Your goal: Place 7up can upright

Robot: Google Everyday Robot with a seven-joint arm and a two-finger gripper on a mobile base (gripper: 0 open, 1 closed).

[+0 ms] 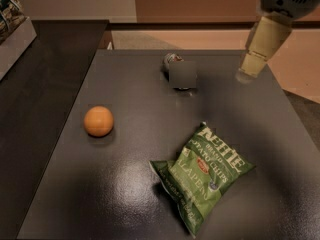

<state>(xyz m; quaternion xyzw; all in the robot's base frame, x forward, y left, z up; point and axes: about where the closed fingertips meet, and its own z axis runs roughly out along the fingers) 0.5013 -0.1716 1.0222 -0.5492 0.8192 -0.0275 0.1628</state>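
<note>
The 7up can [174,61], silver-grey with a shiny round end, lies on its side at the far middle of the dark table [135,149]. Much of its body is hard to make out. My gripper [248,70] hangs from the arm at the upper right, above the table's far right part. It is to the right of the can and apart from it, holding nothing that I can see.
An orange [98,121] sits at the left middle of the table. A green chip bag [202,176] lies at the front right. A dark counter [45,84] runs along the left, with a box of items [12,19] at its far end.
</note>
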